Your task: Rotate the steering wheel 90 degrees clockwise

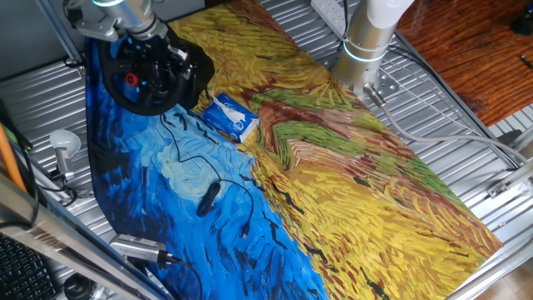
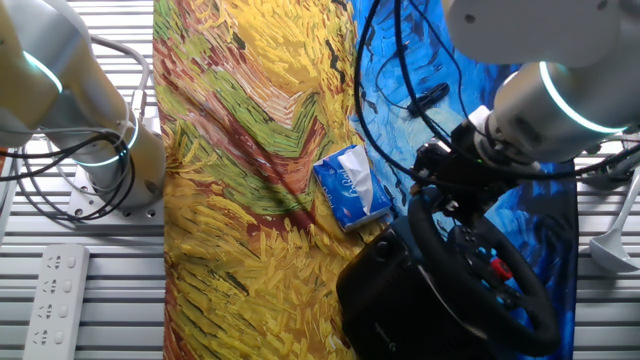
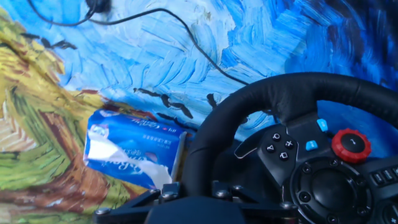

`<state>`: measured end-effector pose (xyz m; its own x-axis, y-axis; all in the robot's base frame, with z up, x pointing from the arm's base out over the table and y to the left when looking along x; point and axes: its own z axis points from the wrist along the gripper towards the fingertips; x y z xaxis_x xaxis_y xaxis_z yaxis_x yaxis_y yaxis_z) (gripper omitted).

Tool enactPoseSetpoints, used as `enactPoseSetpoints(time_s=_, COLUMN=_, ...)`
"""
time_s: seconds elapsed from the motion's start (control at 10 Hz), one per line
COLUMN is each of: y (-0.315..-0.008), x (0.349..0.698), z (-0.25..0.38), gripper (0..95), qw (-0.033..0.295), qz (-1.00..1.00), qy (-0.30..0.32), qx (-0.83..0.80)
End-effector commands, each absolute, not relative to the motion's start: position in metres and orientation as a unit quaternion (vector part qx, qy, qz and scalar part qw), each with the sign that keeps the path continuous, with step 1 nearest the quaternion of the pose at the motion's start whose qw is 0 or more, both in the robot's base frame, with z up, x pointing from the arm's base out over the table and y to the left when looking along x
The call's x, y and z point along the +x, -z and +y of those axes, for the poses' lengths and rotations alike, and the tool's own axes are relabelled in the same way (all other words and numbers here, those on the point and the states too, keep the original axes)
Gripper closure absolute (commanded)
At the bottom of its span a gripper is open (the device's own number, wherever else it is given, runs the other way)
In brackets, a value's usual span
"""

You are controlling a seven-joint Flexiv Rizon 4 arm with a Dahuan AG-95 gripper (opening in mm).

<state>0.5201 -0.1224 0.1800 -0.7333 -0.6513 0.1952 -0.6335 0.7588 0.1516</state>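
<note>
The steering wheel (image 1: 154,79) is set on the cloth (image 1: 333,183) at one end of the table (image 1: 466,125); the tissue pack (image 1: 231,116) is laid just beside it; the cable (image 1: 196,167) is trailed across the cloth nearby.

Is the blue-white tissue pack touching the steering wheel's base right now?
Apart. The other fixed view shows a strip of cloth between the tissue pack and the steering wheel base.
</note>
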Motion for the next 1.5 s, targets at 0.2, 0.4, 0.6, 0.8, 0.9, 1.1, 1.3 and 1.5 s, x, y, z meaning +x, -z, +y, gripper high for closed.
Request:
enactPoseSetpoints(time_s=0.2, y=-0.176, x=0.518, z=-0.12, gripper=76.0, qw=0.11, qz=-0.936, qy=0.024, qx=0.332)
enactPoseSetpoints(time_s=0.4, y=-0.175, x=0.518, z=-0.12, gripper=76.0, qw=0.104, qz=-0.938, qy=-0.002, qx=0.331)
enactPoseSetpoints(time_s=0.6, y=-0.17, x=0.519, z=-0.12, gripper=76.0, qw=0.102, qz=-0.941, qy=-0.01, qx=0.321)
enactPoseSetpoints(time_s=0.8, y=-0.167, x=0.521, z=-0.118, gripper=76.0, qw=0.103, qz=-0.948, qy=-0.007, qx=0.3)
enactPoseSetpoints(time_s=0.9, y=-0.167, x=0.522, z=-0.116, gripper=95.0, qw=0.103, qz=-0.949, qy=-0.01, qx=0.297)
enactPoseSetpoints(time_s=1.1, y=-0.165, x=0.524, z=-0.115, gripper=95.0, qw=0.101, qz=-0.949, qy=-0.019, qx=0.298)
enactPoseSetpoints(time_s=1.3, y=-0.163, x=0.524, z=-0.115, gripper=95.0, qw=0.1, qz=-0.951, qy=-0.02, qx=0.292)
enactPoseSetpoints(time_s=1.5, y=-0.156, x=0.527, z=-0.113, gripper=95.0, qw=0.097, qz=-0.956, qy=-0.025, qx=0.274)
